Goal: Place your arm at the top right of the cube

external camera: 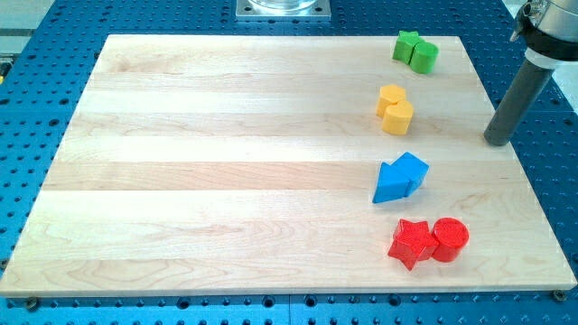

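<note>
Blue cube (411, 168), tilted, touching blue wedge (390, 185)

Board (226, 181): pale wood, light tan grain running in long bands across it. Table (27, 108) beneath: blue, patterned with a regular grid of small dark holes. Two green blocks (415, 51), touching. Two yellow blocks (395, 109), touching. Two blue blocks (399, 178), touching. Red star block (411, 242) and red cylinder (449, 239), touching. Rod: dark grey, with my tip (496, 142) the same dark grey.
</note>
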You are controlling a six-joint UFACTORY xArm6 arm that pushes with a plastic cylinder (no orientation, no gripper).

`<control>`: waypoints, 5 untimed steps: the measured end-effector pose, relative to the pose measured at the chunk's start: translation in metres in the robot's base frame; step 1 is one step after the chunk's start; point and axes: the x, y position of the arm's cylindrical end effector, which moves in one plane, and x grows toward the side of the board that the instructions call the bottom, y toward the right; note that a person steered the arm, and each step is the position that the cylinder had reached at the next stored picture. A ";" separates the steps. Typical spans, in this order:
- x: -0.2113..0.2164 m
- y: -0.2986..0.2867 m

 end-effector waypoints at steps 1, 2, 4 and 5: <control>0.000 0.000; 0.000 -0.018; 0.000 -0.078; 0.000 -0.076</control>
